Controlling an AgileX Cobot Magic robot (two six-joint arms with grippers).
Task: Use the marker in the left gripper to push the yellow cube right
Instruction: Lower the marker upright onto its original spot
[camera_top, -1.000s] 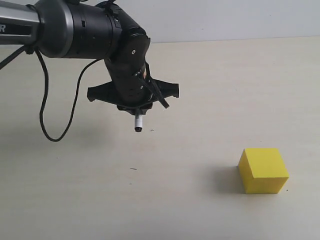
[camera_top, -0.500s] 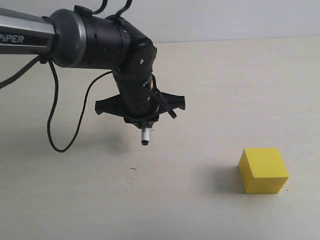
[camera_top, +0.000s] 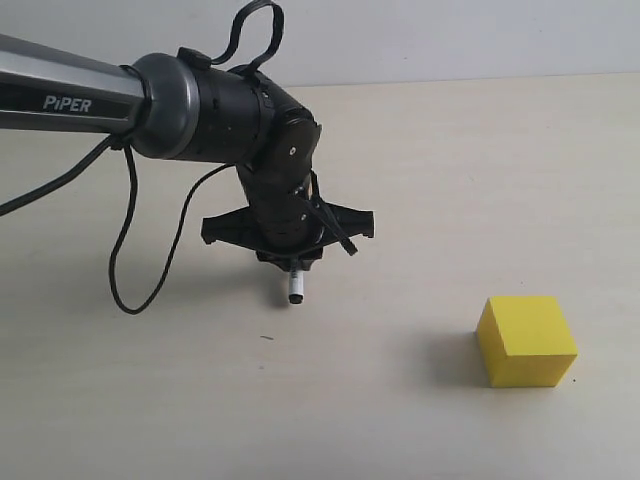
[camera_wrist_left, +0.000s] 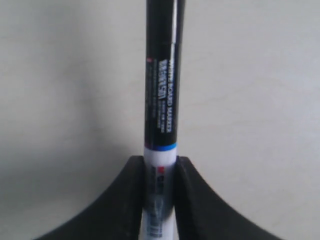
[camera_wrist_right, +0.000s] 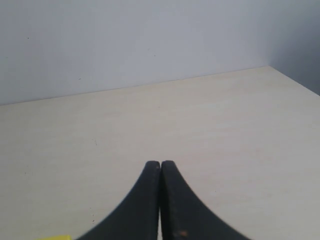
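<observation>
The yellow cube (camera_top: 526, 339) sits on the pale table at the lower right; a sliver of it (camera_wrist_right: 55, 237) shows in the right wrist view. My left gripper (camera_top: 292, 262) hangs well to the cube's left, shut on the marker (camera_top: 295, 288), which points down with its black end just above the table. In the left wrist view the marker (camera_wrist_left: 161, 100) runs straight out from between the two black fingers (camera_wrist_left: 129, 195), white barrel clamped, black part beyond. My right gripper (camera_wrist_right: 160, 165) is shut with nothing between its fingers and does not appear in the exterior view.
A loose black cable (camera_top: 125, 255) droops from the left arm toward the table. The table (camera_top: 400, 150) meets a pale wall at the back. A small dark mark (camera_top: 266, 337) lies on the table below the gripper.
The left arm has moved down and slightly right with the marker, bringing its tip closer to the table. The cube has not moved.
</observation>
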